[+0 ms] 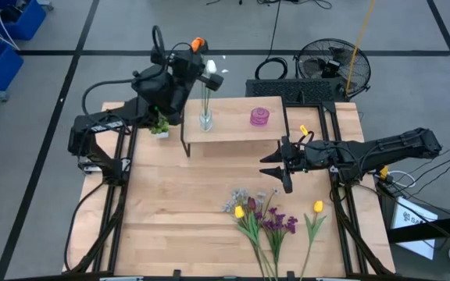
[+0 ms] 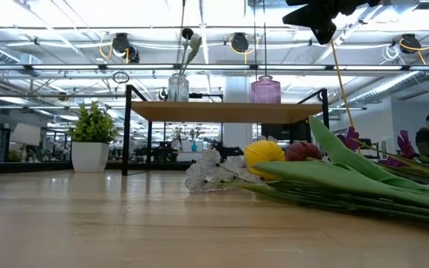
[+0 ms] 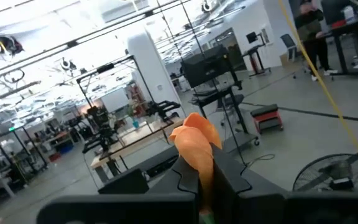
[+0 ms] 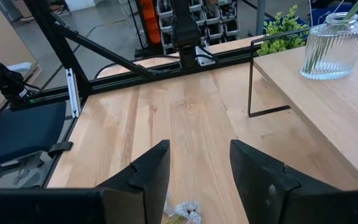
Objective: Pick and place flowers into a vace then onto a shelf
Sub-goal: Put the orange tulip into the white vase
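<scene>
Up high, left claw [image 1: 196, 47] clenched on orange tulip [image 3: 194, 142]; right claw [image 1: 281, 165] released beside shelf [image 1: 233, 129] edge.

My table [image 1: 170, 203] carries the shelf [image 1: 233, 129] and potted plant [image 1: 159, 126] along its far edge, flowers [image 1: 270, 222] by the near edge.

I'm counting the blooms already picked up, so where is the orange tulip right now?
In the high view, the orange tulip is pinched in the left gripper, raised at the table's far left, just beyond the shelf and its clear vase.

Orange tulip [image 3: 196, 144]; clear ribbed vase [image 4: 335, 46]; pink vase [image 1: 259, 117]; light wood shelf [image 1: 233, 129].
</scene>
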### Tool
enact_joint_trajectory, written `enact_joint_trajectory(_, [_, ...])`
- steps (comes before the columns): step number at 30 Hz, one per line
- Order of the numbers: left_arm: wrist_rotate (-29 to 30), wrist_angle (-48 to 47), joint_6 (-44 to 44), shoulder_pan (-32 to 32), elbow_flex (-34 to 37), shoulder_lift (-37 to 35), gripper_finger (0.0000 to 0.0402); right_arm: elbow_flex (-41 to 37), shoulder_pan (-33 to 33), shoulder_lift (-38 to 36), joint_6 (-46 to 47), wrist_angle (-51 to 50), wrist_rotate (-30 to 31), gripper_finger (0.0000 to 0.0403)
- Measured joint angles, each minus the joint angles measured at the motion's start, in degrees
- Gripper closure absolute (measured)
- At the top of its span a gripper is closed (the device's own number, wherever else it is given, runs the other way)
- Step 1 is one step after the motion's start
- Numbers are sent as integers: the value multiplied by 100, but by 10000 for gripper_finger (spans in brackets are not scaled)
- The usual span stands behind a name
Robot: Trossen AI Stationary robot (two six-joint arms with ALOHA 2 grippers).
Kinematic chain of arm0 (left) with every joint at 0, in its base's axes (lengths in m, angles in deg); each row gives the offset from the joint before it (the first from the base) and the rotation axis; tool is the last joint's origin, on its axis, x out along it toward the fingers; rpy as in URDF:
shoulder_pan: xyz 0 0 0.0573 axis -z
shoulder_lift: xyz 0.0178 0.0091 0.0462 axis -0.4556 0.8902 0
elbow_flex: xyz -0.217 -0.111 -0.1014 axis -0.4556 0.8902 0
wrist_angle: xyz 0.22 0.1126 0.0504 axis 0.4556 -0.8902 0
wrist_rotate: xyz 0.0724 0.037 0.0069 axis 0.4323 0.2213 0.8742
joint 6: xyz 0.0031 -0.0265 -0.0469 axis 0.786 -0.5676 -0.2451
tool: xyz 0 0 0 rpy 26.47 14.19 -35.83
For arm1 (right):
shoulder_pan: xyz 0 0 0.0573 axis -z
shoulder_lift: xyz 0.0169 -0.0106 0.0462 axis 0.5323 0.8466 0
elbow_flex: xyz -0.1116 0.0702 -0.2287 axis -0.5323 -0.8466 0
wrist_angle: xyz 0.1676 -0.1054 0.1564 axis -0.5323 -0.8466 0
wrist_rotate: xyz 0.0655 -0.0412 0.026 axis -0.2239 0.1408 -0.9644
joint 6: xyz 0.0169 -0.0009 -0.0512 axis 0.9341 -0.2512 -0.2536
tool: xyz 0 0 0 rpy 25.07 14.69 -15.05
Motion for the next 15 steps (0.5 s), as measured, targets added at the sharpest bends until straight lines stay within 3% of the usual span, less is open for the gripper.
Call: enact_joint_trajectory(15, [54,-406,-564,19,0,2,382,0,0,0,-92,0,-4,243])
